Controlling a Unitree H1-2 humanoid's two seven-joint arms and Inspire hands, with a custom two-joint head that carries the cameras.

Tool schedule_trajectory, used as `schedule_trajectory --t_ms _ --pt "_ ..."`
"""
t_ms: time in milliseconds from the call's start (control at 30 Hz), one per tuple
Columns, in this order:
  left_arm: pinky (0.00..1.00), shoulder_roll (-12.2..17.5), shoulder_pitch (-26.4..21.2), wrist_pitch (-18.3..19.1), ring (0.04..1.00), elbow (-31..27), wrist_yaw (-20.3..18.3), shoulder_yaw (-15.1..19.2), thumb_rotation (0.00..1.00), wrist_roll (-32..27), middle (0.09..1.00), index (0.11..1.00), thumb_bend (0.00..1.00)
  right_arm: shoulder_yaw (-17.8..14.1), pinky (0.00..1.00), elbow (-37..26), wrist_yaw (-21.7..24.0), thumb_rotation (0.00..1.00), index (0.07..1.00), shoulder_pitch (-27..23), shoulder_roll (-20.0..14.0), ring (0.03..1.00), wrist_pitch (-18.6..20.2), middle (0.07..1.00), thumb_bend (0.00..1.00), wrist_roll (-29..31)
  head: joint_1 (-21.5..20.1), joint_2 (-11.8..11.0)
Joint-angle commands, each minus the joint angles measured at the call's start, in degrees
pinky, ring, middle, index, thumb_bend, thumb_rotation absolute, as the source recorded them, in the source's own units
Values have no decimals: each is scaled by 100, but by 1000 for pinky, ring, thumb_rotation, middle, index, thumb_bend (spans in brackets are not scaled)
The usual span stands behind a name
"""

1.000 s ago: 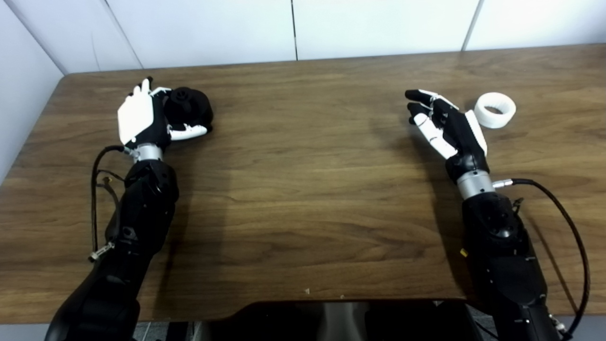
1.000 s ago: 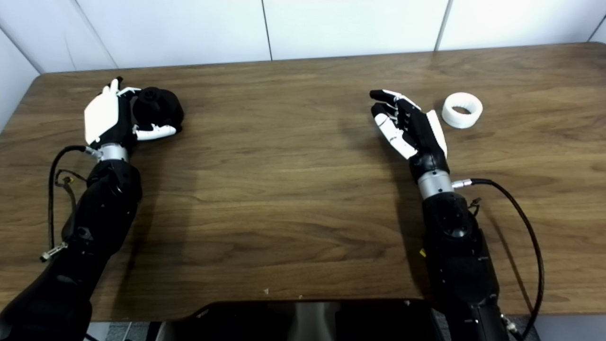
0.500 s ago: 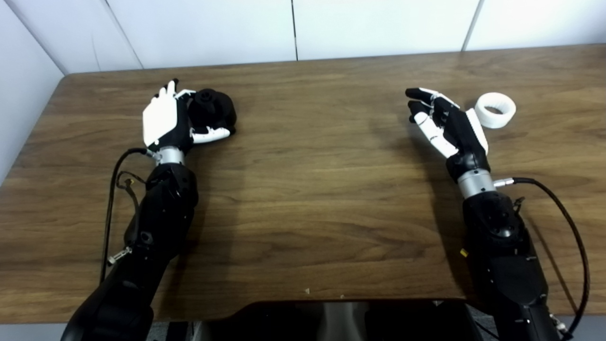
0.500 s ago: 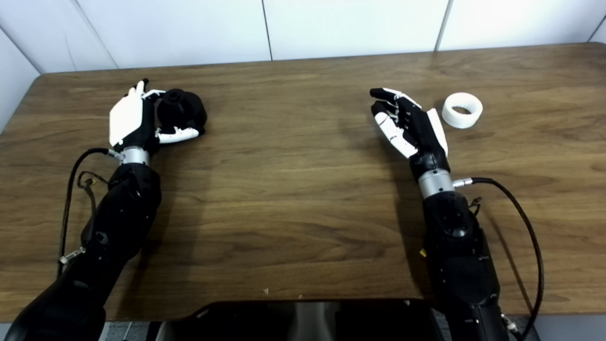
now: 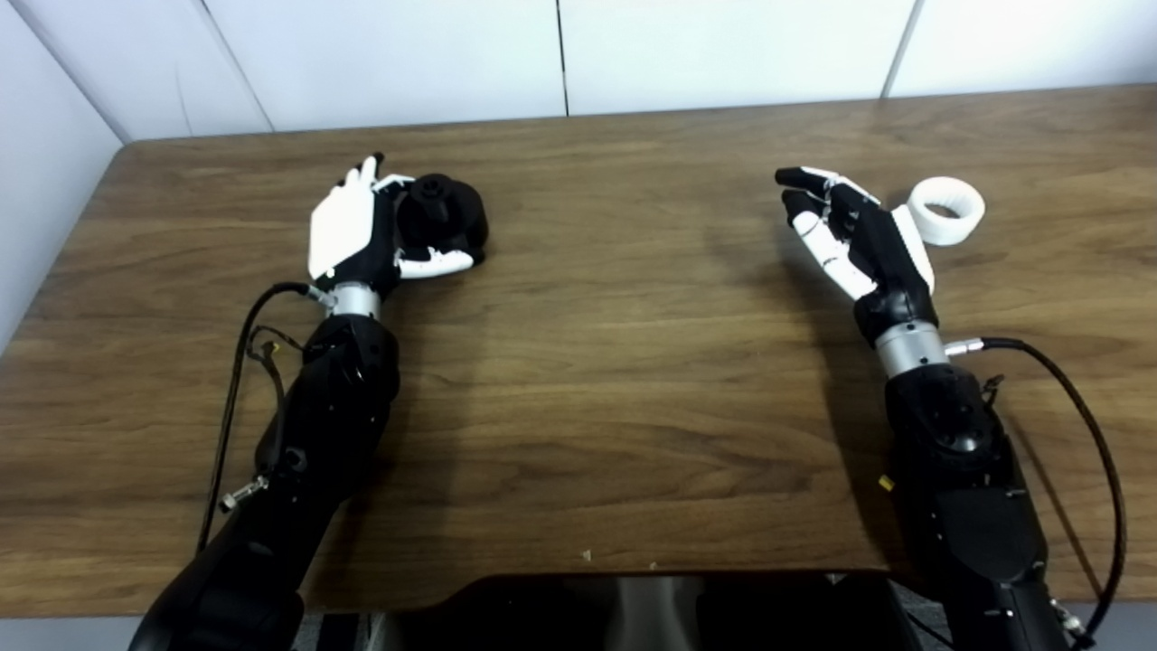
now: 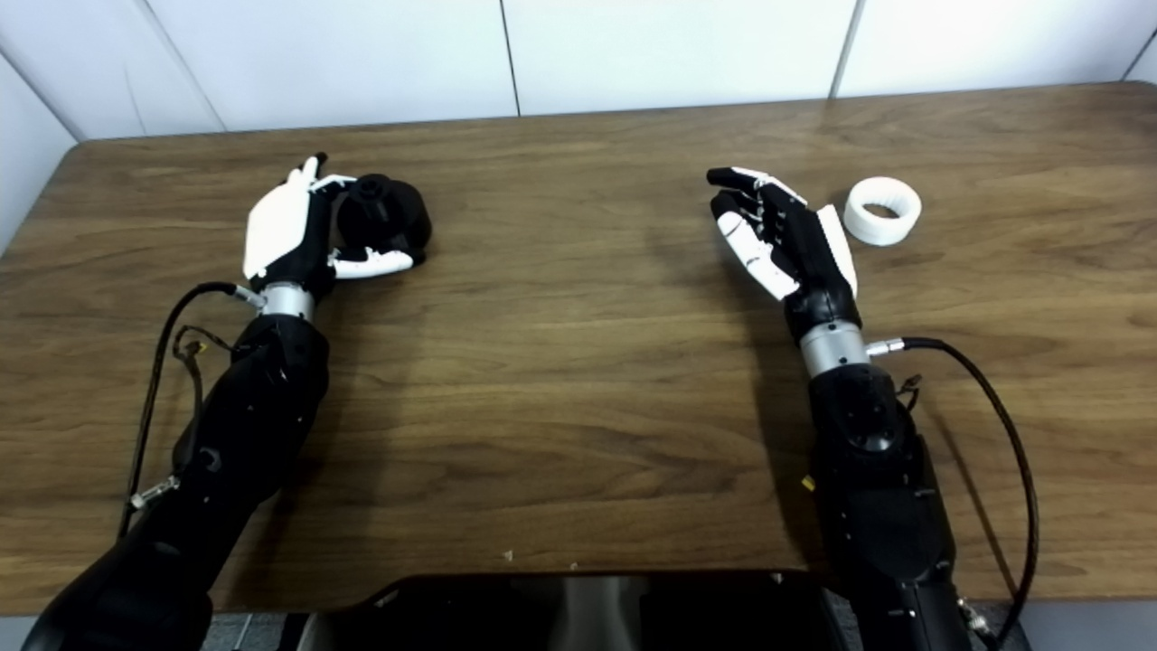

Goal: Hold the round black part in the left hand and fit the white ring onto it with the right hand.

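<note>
The round black part (image 5: pixel 443 213) has a small knob on top and sits in my left hand (image 5: pixel 362 231), which is shut on it with fingers behind and thumb in front, at the table's left rear. The white ring (image 5: pixel 945 210) lies flat on the wooden table (image 5: pixel 597 362) at the right rear. My right hand (image 5: pixel 854 240) is open and empty, palm facing left, just left of the ring and apart from it. The same scene shows in the right eye view, with the black part (image 6: pixel 387 215) and the ring (image 6: pixel 883 210).
A black unit (image 5: pixel 651 610) sits at the table's near edge in the middle. Cables loop beside both forearms (image 5: pixel 1085 434). White wall panels (image 5: pixel 560 54) stand behind the table.
My left hand has moved to the right with the black part held in it. My right hand and the white ring have stayed where they were.
</note>
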Motion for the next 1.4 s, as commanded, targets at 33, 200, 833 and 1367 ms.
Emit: schedule_trajectory --t_ms 33,200,833,1367 --pt "1000 -96 95 -176 1000 55 -336 -291 423 92 1000 699 1000 -59 764 -249 -14 617 731 -186 -44 815 -23 821 456 33 -8 2" --pt "1000 -87 115 -348 1000 66 -404 -460 418 120 1000 700 1000 -74 768 -242 -14 618 729 -201 -47 814 -17 818 468 42 -4 -5" --pt "1000 -46 181 -643 1000 -287 -550 -936 444 312 1000 705 1000 -64 764 -272 -43 629 733 -185 -26 815 -53 819 473 15 6 -29" --pt "1000 -77 369 -842 1000 -1063 -991 -1212 437 442 1000 703 1000 -79 782 -283 -52 642 727 -172 -12 814 -88 810 486 35 -16 -33"
